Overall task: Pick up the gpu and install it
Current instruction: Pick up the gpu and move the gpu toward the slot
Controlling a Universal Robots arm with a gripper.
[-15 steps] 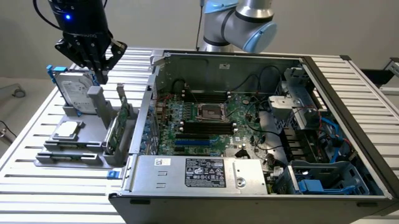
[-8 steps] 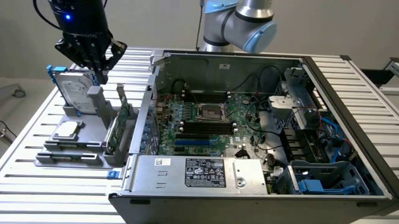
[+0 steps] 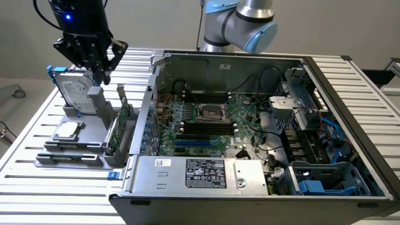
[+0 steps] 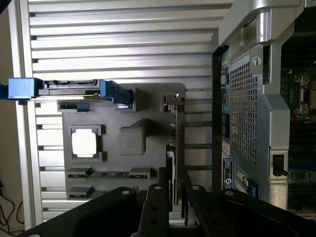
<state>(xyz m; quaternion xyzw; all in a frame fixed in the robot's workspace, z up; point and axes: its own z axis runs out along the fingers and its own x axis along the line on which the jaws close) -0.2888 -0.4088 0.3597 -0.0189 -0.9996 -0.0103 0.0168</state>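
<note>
While gpu (image 3: 116, 130) stands in tray (image 3: 93, 130) with hard drive (image 3: 78, 96) | pincer (image 3: 102, 75) above, parted, empty

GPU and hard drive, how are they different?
The gpu is a thin green card; the hard drive is a thicker silver box with a blue frame. The gpu stands along the side of the holder nearest the case; the hard drive stands across the holder's far end in the exterior view. Both stand on edge in the gray holder.
</note>
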